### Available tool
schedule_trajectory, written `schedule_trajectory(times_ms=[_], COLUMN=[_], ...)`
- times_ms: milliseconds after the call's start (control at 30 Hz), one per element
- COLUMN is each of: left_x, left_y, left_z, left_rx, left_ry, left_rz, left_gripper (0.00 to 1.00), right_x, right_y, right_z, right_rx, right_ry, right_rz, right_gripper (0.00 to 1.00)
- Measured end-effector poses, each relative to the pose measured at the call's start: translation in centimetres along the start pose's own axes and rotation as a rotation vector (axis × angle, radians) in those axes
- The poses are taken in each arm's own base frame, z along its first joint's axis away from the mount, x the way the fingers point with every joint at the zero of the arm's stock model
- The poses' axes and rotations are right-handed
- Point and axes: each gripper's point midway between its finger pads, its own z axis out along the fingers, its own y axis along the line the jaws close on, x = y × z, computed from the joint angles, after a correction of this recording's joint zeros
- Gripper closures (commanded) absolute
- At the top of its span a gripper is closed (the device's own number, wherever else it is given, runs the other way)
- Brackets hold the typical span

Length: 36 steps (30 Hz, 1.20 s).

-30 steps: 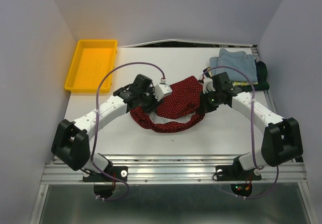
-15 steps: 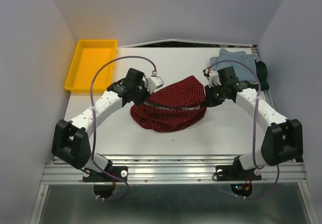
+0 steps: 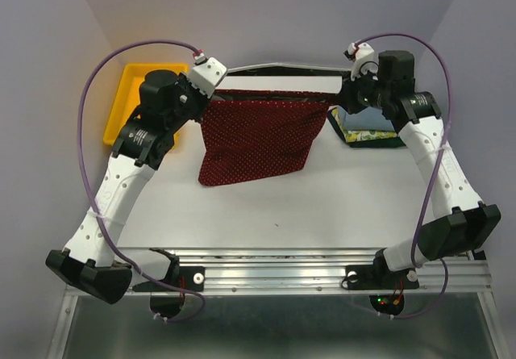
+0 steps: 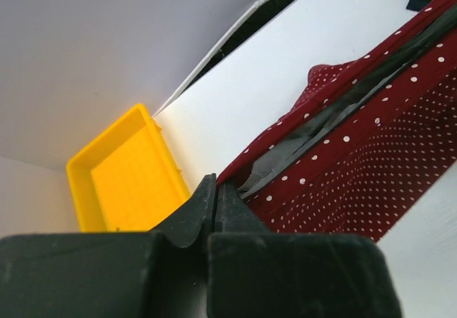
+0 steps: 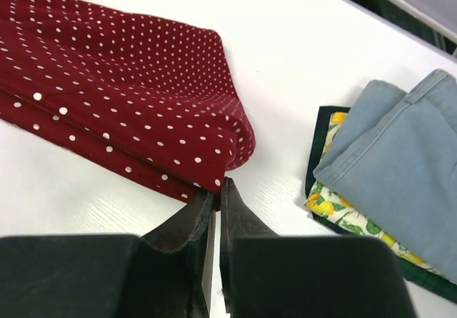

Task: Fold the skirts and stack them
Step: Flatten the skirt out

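White walls closed in the desk [image 3: 339, 189] on three sides, and above its far half the dark red skirt [image 3: 258, 137] with its tiny white dots hung spread like a sheet between my two arms. The left gripper [image 4: 216, 186] was pinched tight on one top corner of the waistband, the right gripper [image 5: 218, 189] pinched tight on the other, and the band ran nearly straight between them. I could not tell whether the lower hem touched the desk. At the far right, just beside the right gripper, sat the folded pile: the light blue skirt [image 5: 400, 153] on top, the yellow-green patterned one [image 5: 343, 211] under it and the dark green one [image 5: 318, 161] at the bottom. The yellow tray [image 4: 121, 182] lay at the far left, behind the left arm. I judged the step to be laying the skirt out flat for its first fold. To do that well I meant to hold both corners level and the band taut, let the hem land first, then draw the cloth down smoothly so no crease was trapped, well apart from the pile and the tray.
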Motion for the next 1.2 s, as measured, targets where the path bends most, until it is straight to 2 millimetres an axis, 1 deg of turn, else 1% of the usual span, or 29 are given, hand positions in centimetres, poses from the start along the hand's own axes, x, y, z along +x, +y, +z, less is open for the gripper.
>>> schedule_trajectory(times_ms=[167,267,333,400,433,467,567,633,667,700,767,800,867,900,933,967,1000,1067,1133,1167,1200], left_x=[-0.4,-0.5,-0.4,-0.1,0.1,0.3,1.2,1.7,1.9,2.0,1.9,1.5,0.5,-0.4,-1.1,-1.5,-1.9,-3.1,-3.9,-4.1,-4.1], left_y=[0.1,0.3,0.4,0.6,0.7,0.8,2.2,3.9,4.9,5.9,7.9,9.3,11.6,12.5,13.7,14.2,14.9,15.8,16.1,15.9,15.4], left_z=[-1.8,-1.9,-1.5,-0.5,0.4,1.4,5.6,8.9,10.5,12.2,15.2,17.0,19.5,20.2,21.1,21.3,21.2,20.6,19.2,18.1,17.0], left_rx=[-0.019,-0.032,-0.038,-0.048,-0.053,-0.055,-0.080,-0.111,-0.124,-0.140,-0.165,-0.182,-0.204,-0.211,-0.224,-0.227,-0.231,-0.242,-0.243,-0.238,-0.227], left_ry=[-0.026,-0.031,-0.026,-0.015,-0.004,0.007,0.047,0.067,0.079,0.080,0.072,0.058,0.016,-0.021,-0.062,-0.086,-0.114,-0.168,-0.212,-0.221,-0.228], left_rz=[-0.036,-0.049,-0.053,-0.053,-0.053,-0.053,-0.060,-0.070,-0.077,-0.085,-0.101,-0.119,-0.151,-0.166,-0.180,-0.192,-0.209,-0.221,-0.215,-0.210,-0.200], left_gripper=[1.00,1.00,1.00,1.00,1.00,1.00,1.00,1.00,1.00,1.00,1.00,1.00,1.00,1.00,1.00,1.00,1.00,1.00,1.00,1.00,1.00], right_x=[-1.5,-2.5,-3.7,-4.9,-5.0,-5.4,-6.3,-6.8,-6.9,-7.3,-8.1,-8.7,-9.4,-10.4,-11.0,-11.9,-13.7,-15.9,-18.3,-18.8,-19.3], right_y=[0.5,0.5,0.1,-0.7,-1.0,-1.6,-3.7,-5.3,-5.7,-6.5,-7.9,-8.7,-9.5,-9.9,-10.1,-10.2,-10.3,-10.3,-9.8,-9.6,-9.1], right_z=[-1.3,-1.7,-1.2,0.1,0.8,1.8,5.9,9.1,10.0,11.5,13.7,14.9,15.7,15.9,15.9,15.8,15.3,14.5,12.9,12.4,11.3], right_rx=[-0.007,-0.007,-0.002,0.009,0.015,0.027,0.064,0.092,0.102,0.119,0.157,0.187,0.217,0.241,0.252,0.264,0.278,0.290,0.289,0.284,0.272], right_ry=[-0.023,-0.033,-0.045,-0.055,-0.050,-0.045,-0.039,-0.046,-0.046,-0.057,-0.092,-0.122,-0.159,-0.202,-0.226,-0.260,-0.326,-0.405,-0.490,-0.506,-0.524], right_rz=[-0.011,-0.013,-0.012,-0.012,-0.007,-0.005,0.002,0.005,0.010,0.009,0.006,0.008,0.011,0.013,0.016,0.017,0.012,0.006,-0.007,-0.010,-0.015], right_gripper=[0.99,0.99,0.99,0.99,0.99,0.99,0.99,0.99,0.99,0.99,0.99,0.99,0.99,0.99,0.99,0.99,0.99,0.99,0.99,0.99,0.99])
